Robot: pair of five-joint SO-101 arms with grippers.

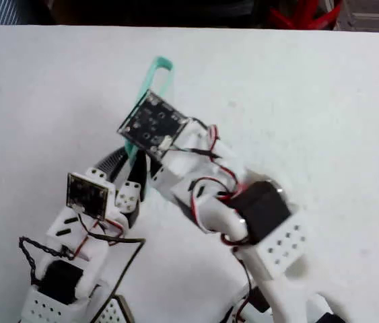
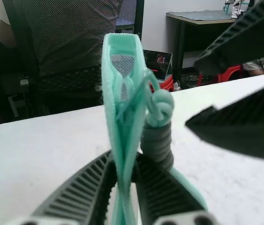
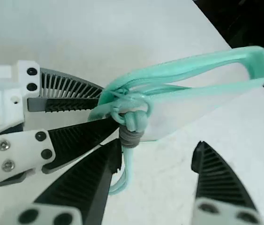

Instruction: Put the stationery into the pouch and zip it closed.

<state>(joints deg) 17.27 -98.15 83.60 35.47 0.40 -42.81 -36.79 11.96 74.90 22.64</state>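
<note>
The mint-green pouch (image 1: 157, 74) stands on its edge on the white table (image 1: 324, 101), its far end rising past the right arm's camera board. My left gripper (image 2: 124, 161) is shut on the pouch's near end (image 2: 122, 93), with the pouch held upright between its ribbed fingers. Beside those fingers hangs the zipper pull, a knotted mint cord (image 2: 160, 108) with a grey bead (image 2: 157, 140). My right gripper (image 3: 157, 152) is open, one finger close beside the pull's knot (image 3: 132, 115) and the other apart from it. The right wrist view also has the left gripper (image 3: 109, 112) clamped on the pouch (image 3: 207, 89).
Both arms crowd the table's near middle, with wires (image 1: 206, 158) looping over the right arm. Bare white tabletop lies on either side and toward the back. A red object (image 1: 303, 13) sits past the far edge. A chair (image 2: 66, 56) and a desk (image 2: 202, 18) stand beyond the table.
</note>
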